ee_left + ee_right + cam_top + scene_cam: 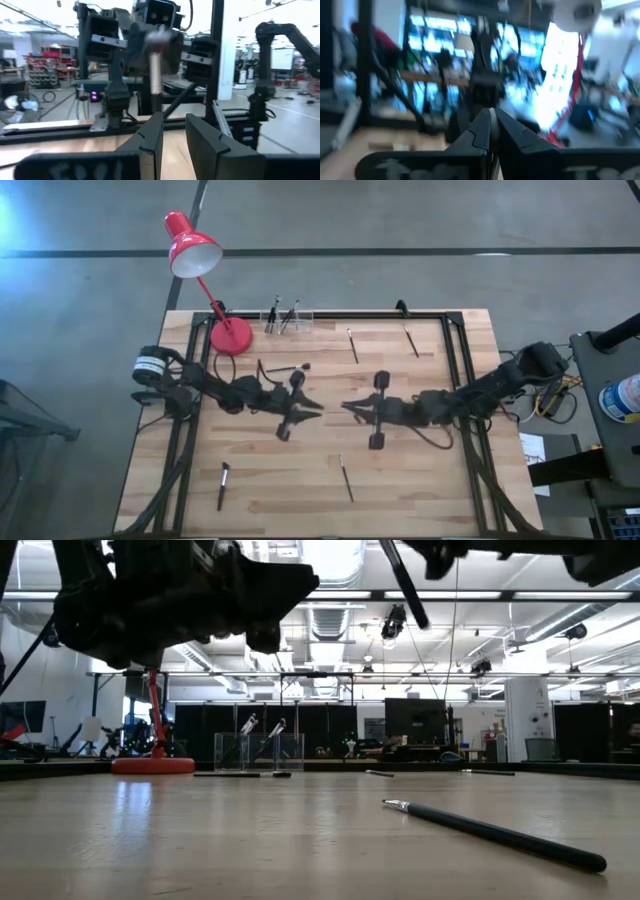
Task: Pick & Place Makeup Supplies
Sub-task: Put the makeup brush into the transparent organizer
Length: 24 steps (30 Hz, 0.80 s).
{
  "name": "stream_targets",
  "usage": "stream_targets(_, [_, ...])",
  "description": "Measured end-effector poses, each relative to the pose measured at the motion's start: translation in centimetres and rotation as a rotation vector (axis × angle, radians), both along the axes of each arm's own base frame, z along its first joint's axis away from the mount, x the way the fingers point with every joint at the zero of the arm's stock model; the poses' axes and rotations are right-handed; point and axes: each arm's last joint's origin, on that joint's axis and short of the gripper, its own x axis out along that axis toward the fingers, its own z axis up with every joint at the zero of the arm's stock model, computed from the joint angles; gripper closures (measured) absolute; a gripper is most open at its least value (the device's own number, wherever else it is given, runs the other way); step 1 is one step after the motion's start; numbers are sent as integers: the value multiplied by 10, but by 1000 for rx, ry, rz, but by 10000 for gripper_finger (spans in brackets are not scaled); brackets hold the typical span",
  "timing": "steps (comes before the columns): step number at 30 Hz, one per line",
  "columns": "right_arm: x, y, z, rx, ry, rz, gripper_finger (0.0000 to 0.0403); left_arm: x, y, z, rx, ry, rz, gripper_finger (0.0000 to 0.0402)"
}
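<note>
At the far edge of the table (420, 480), left of centre and just right of the red lamp's (195, 250) base, a clear container (286, 320) with a few makeup brushes (283, 315) standing tilted inside, bristle ends up in the low view. No telling the exact count. Elsewhere on the wood, loose brushes lying flat and well apart: two at the far side right of the container (352, 345) (410, 340), one near the front left corner (223, 485), one near the front at centre (345, 478). Above mid-table, both arms reaching inward, tips facing each other with a small gap between. Left gripper (314, 408) on the left of that gap, raised off the wood, fingers (150, 137) parted with open space between them and nothing inside. Right gripper (350, 407) on the right of the gap, also raised, fingers (480, 127) pressed together, apparently pinching one thin brush (155, 75): silvery ferrule and dark handle just beyond the left fingertips in the left wrist view, a dark slanted stick under the right arm in the low view.
</note>
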Motion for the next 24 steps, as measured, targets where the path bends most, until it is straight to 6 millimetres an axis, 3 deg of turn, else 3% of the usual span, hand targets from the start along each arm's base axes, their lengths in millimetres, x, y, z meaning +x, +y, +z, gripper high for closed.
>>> stream_targets(7, [12, -3, 2, -20, -185, 53, 392, 12, 1, 11, -40, -9, 62, 323])
stream_targets(14, [31, 1, -5, -50, -188, 38, 392, 29, -5, 18, -47, 60, 48, 323])
stream_targets(24, [50, 6, -10, -94, -173, 24, 392, 30, -19, 22, -11, 43, 6, 323])
